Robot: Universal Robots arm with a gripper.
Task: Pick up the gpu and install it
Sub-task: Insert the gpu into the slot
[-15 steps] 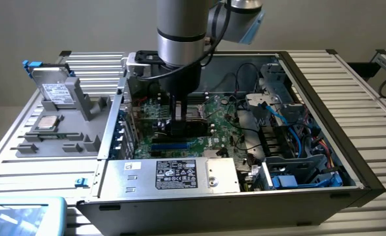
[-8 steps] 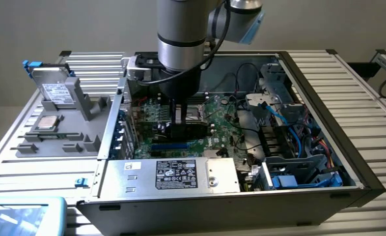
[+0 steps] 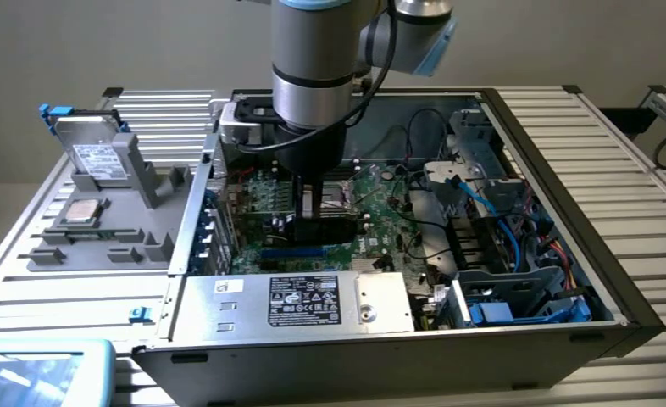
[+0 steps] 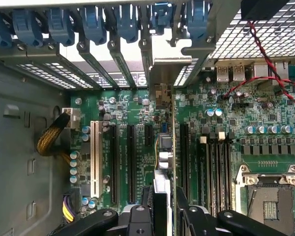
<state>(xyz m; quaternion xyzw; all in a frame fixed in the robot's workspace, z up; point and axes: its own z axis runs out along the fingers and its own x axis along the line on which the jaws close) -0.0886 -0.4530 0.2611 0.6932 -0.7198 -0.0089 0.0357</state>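
The gpu (image 4: 165,147) shows edge-on in the wrist view as a thin upright card, its metal bracket toward the rear slot openings of the case. It stands over the green motherboard (image 4: 137,105) between two black expansion slots (image 4: 131,162). My gripper (image 4: 164,209) is shut on the card's upper edge, one finger (image 4: 146,206) on each side. In the exterior view the gripper (image 3: 310,208) reaches down into the open computer case (image 3: 559,339), and the dark face of the gpu (image 3: 330,231) sits low over the motherboard (image 3: 384,212). Whether the card is seated in a slot cannot be told.
Blue slot latches (image 4: 88,24) line the case's rear wall. A CPU socket (image 4: 268,196) and memory slots (image 4: 217,167) lie beside the card. The power supply (image 3: 310,301), a drive cage with blue cables (image 3: 514,246) and a hard drive (image 3: 98,157) on a grey fixture surround the work area.
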